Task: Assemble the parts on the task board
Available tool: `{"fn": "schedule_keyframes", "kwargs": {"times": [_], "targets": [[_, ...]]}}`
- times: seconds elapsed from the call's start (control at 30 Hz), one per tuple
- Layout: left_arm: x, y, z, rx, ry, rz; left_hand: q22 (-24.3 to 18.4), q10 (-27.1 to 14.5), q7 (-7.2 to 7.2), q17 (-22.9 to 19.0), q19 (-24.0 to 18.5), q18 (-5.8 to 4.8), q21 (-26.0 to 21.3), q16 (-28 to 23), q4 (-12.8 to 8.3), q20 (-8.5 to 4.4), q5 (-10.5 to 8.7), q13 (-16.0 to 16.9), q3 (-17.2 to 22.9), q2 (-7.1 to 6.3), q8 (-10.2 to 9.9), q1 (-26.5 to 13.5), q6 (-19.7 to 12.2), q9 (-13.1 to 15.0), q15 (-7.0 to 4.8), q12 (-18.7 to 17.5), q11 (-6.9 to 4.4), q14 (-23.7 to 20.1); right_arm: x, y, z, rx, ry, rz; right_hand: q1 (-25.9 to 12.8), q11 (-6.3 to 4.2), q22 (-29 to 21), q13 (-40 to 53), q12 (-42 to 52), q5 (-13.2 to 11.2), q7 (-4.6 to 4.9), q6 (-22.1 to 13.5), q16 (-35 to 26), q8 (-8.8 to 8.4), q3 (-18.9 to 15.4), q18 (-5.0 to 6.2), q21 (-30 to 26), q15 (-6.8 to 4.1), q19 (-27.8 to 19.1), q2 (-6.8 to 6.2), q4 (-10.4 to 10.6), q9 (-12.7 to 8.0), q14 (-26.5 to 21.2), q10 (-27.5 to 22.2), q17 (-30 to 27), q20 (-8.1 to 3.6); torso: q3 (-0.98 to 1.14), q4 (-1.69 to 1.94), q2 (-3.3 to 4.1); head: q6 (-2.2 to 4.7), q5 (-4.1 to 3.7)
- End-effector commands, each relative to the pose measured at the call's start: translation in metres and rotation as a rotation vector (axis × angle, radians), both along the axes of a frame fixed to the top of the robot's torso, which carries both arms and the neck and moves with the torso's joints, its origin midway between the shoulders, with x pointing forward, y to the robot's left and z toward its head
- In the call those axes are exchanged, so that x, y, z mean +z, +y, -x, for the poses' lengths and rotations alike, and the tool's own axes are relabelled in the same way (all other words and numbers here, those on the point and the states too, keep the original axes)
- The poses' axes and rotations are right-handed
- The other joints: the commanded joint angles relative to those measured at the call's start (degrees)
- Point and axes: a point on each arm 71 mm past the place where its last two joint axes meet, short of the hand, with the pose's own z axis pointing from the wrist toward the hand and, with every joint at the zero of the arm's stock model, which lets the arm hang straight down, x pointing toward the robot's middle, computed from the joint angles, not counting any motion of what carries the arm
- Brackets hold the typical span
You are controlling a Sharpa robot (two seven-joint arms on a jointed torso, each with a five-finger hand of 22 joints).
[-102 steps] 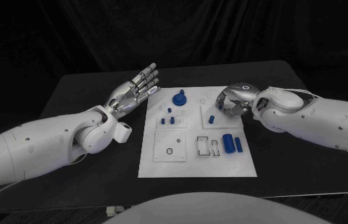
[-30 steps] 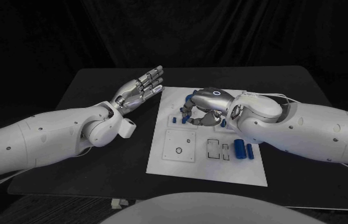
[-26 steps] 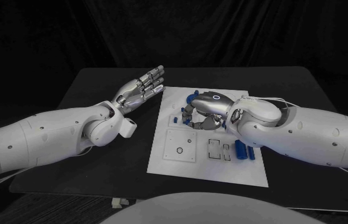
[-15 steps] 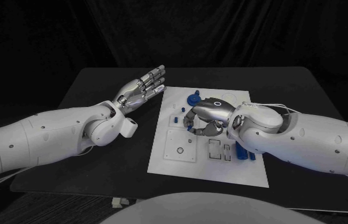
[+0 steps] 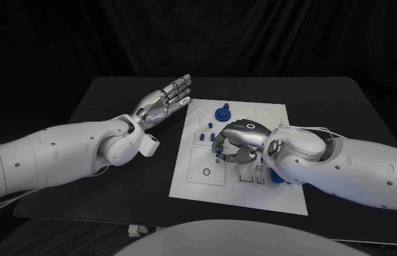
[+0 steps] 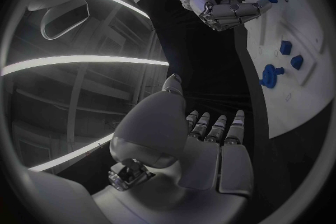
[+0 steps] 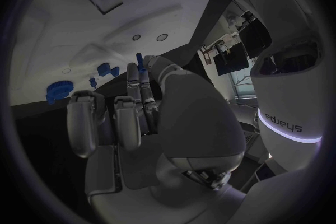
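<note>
At the centre of the head view the right hand (image 5: 238,144) hangs over the middle of the white task board (image 5: 207,190), its fingers curled downward; a small blue peg (image 7: 139,58) shows at its fingertips in the right wrist view, though whether it is pinched cannot be told. Left of the board's upper corner, the left hand (image 5: 164,101) is raised with the palm sideways, fingers straight and apart, holding nothing. A blue gear (image 5: 222,114) stands near the board's upper edge.

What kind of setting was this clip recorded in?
Most likely a robotics lab test bench: a black table before dark curtains, a white rectangular task board carrying small blue plastic parts such as a blue gear, and the right robot hand over the board.
</note>
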Motion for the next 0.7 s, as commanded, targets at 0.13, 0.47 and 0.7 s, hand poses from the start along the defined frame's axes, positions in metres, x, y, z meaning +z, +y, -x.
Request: {"fn": "schedule_keyframes", "kwargs": {"times": [0.13,0.47,0.7], "targets": [[0.007,-0.001,0.001,-0.008,-0.079,0.078,-0.07,-0.06,0.10,-0.05,-0.05,0.33,0.04,-0.21,-0.28,0.00,0.35,0.01,0.04,0.08,0.03,0.78,-0.04,-0.03,0.56,-0.13,0.37,-0.02,-0.004,-0.002,-0.001,-0.023,0.000,0.016,0.10,-0.04,12.40,0.09,0.23,-0.23,-0.05,-0.48,-0.27,-0.23,-0.03,1.09,-0.25,-0.44,1.61,0.63,-0.35,0.03,5.20,0.00,12.98,-0.32,-0.04,0.03,-0.05,0.00,0.13],[0.007,-0.003,0.001,-0.012,-0.075,0.077,-0.08,-0.06,0.16,-0.05,-0.05,0.33,0.03,-0.21,-0.29,0.01,0.39,0.01,0.08,0.11,0.03,0.87,-0.04,-0.03,0.63,-0.15,0.40,-0.02,-0.013,-0.003,0.000,-0.029,0.017,0.022,0.11,-0.03,12.39,0.10,0.25,-0.24,-0.05,-0.53,-0.30,-0.25,-0.02,1.10,-0.27,-0.44,1.60,0.63,-0.37,0.03,5.17,-0.01,12.93,-0.32,-0.06,0.04,0.00,0.00,0.24],[0.006,-0.004,0.001,-0.014,-0.072,0.077,-0.08,-0.06,0.24,-0.05,-0.05,0.33,0.04,-0.21,-0.30,0.01,0.43,0.00,0.13,0.13,0.03,1.00,-0.02,-0.03,0.74,-0.16,0.44,-0.02,-0.017,-0.004,0.000,-0.033,0.022,0.023,0.15,-0.03,12.38,0.11,0.26,-0.24,-0.04,-0.60,-0.30,-0.27,0.03,1.11,-0.30,-0.44,1.57,0.65,-0.42,0.04,5.17,-0.04,12.93,-0.32,0.00,-0.02,0.00,0.00,0.35]]}}
